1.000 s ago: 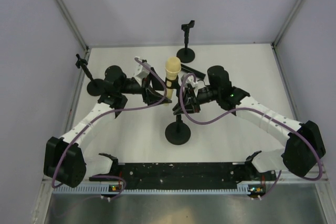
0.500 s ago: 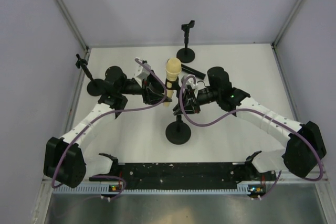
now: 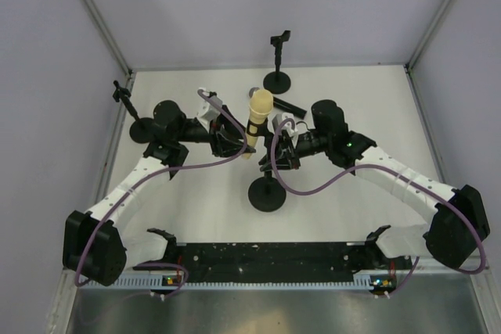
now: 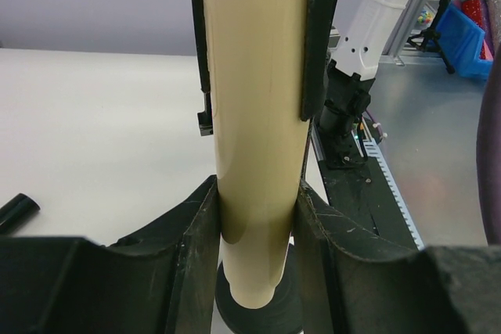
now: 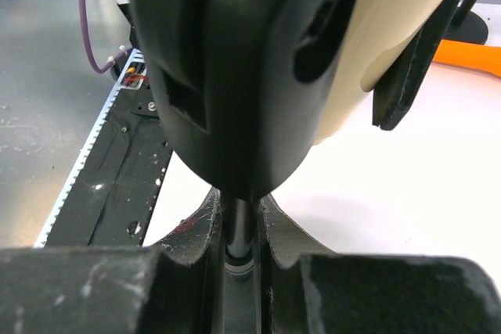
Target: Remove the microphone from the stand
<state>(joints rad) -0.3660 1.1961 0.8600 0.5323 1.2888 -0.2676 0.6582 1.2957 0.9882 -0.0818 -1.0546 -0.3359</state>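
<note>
The left claw squeezes the cream microphone, which stands in its stand near the middle of the tabletop. The right claw pinches the pole. A crooked pull could jam the clip and tip the stand.

- The cream microphone stands upright in the middle of the view.
- The left claw grips its lower body, with black fingers pressed against both sides.
- Higher up, a black clip flanks the body.
- A dark round base shows under its end, on the white bench.
- A white arm link and a blue bin sit behind, to the right.
</note>
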